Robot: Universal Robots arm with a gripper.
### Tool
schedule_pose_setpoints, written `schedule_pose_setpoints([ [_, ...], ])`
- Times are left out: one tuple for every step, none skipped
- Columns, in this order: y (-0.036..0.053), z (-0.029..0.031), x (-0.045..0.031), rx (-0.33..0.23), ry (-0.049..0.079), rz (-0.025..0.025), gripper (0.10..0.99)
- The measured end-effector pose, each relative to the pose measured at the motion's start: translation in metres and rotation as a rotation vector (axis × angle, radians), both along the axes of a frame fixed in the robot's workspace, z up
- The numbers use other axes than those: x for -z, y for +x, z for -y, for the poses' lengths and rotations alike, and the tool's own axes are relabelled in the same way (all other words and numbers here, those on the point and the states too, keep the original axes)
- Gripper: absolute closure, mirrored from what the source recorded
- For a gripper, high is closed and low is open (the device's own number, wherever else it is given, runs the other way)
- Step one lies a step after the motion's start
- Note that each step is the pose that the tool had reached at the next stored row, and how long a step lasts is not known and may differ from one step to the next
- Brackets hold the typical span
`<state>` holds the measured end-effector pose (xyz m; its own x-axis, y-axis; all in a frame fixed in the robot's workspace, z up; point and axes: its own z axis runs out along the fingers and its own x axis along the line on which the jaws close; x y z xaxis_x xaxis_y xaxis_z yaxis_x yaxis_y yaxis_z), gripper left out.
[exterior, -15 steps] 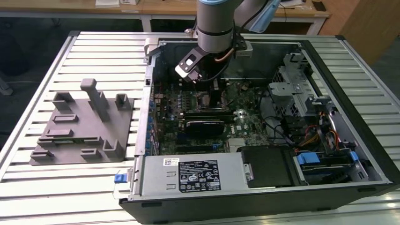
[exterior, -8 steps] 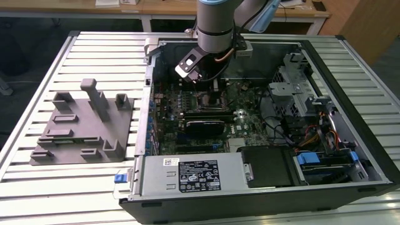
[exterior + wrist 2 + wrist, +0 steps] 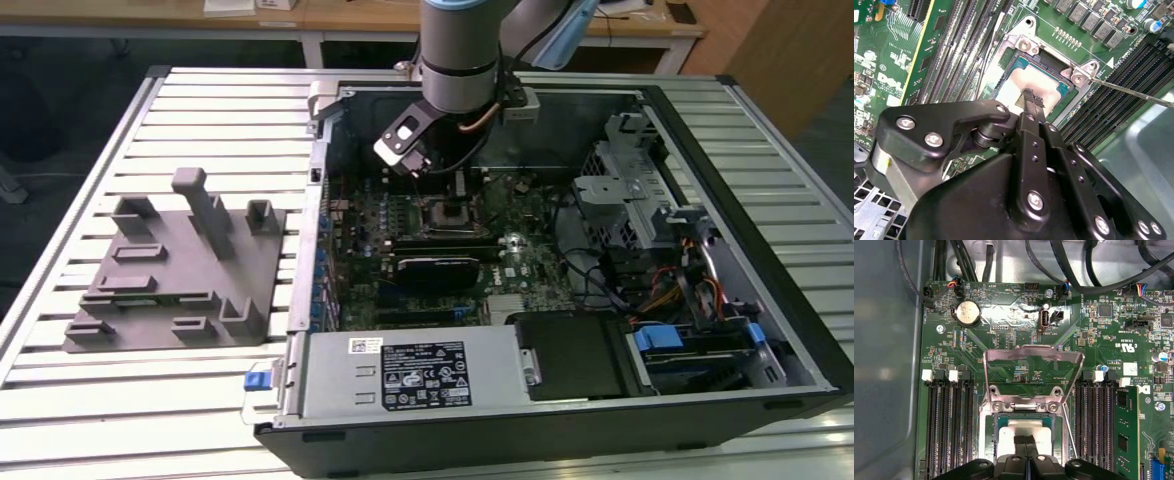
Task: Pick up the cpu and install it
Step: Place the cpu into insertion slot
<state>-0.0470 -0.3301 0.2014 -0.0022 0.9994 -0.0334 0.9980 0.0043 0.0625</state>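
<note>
Slatted desk [image 3: 200,110] carries the open computer case [image 3: 534,440], with the grey fixture [image 3: 174,270] at its nine o'clock in the exterior view. Inside lies the green motherboard [image 3: 1019,315]. The pincer [image 3: 1024,440] hangs low over it, fingers pinched narrow, together. The clamp [image 3: 1031,352] is flipped up, and the cpu [image 3: 1024,429] sits in the socket [image 3: 1024,406], right beneath the fingertips.

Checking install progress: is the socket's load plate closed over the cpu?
No, the load plate stands flipped open, leaving the cpu uncovered.
</note>
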Motion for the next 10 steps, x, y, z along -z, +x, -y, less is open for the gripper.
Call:
schedule_pose_setpoints([
  [0.0,0.0,0.0,0.0,0.0,0.0,0.973],
  [0.0,0.0,0.0,0.0,0.0,0.0,0.98],
  [0.0,0.0,0.0,0.0,0.0,0.0,0.98],
  [0.0,0.0,0.0,0.0,0.0,0.0,0.98],
  [0.0,0.0,0.0003,0.0,0.0,0.0001,0.98],
  [0.0,0.0,0.0008,0.0,0.0,0.0001,0.98],
  [0.0,0.0,0.0012,0.0,0.0,0.0,0.98],
  [0.0,0.0,0.0017,0.0,0.0,0.0,0.98],
  [0.0,0.0001,0.002,0.0,0.0,-0.0001,0.98],
  [0.0,0.0001,0.002,0.0,0.0,-0.0002,0.98],
])
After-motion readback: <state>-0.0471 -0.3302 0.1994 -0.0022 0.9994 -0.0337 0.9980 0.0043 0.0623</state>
